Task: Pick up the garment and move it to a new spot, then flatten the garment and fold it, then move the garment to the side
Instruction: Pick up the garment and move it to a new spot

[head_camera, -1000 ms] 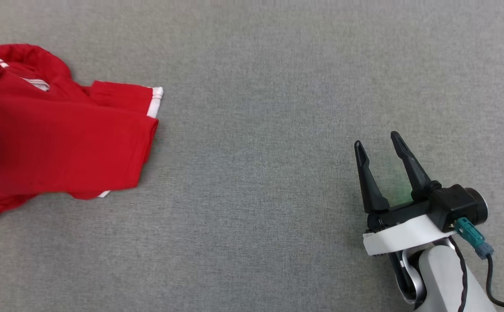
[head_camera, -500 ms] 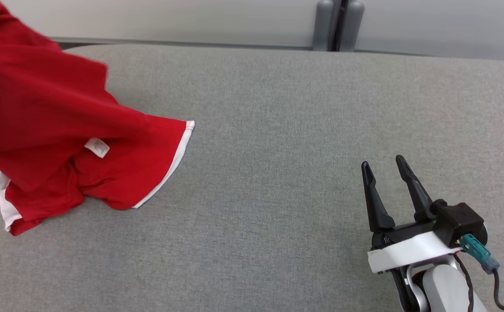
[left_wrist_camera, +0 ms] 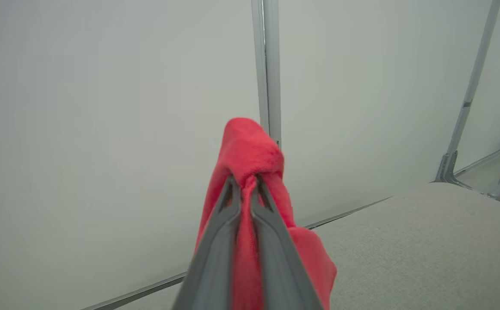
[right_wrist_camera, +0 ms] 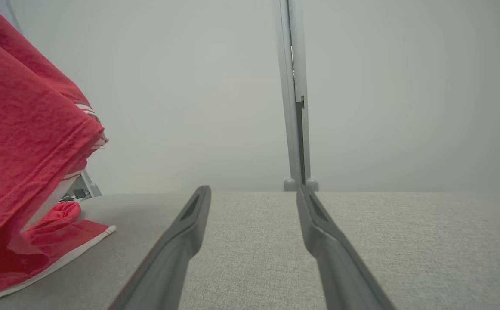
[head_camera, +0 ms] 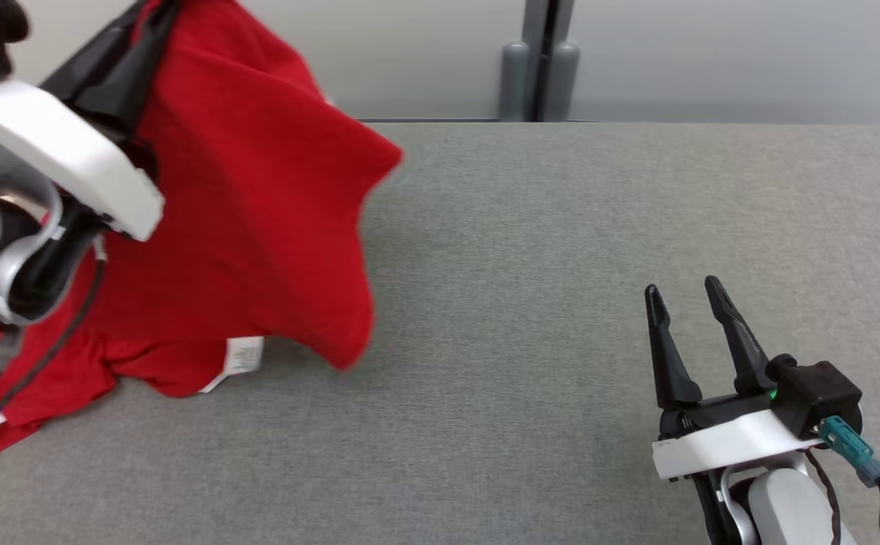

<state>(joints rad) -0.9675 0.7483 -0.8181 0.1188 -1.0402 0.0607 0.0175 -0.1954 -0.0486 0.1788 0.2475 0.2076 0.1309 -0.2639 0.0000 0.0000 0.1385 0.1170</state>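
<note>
Garment [head_camera: 258, 212] aloft, its lower part on the cloth, in the raised, clenched left hand [left_wrist_camera: 245, 187]; right hand [head_camera: 681, 288] low, released, empty.

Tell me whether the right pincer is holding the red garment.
No, the right pincer stands open and empty, well apart from the red garment.

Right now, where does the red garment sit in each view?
Head view: garment hangs at upper left, hem on the grey surface.
Left wrist view: garment at centre, pinched between the left fingers.
Right wrist view: garment along the left edge, draping down.
Shared landmark: the grey post at the wall.
</note>
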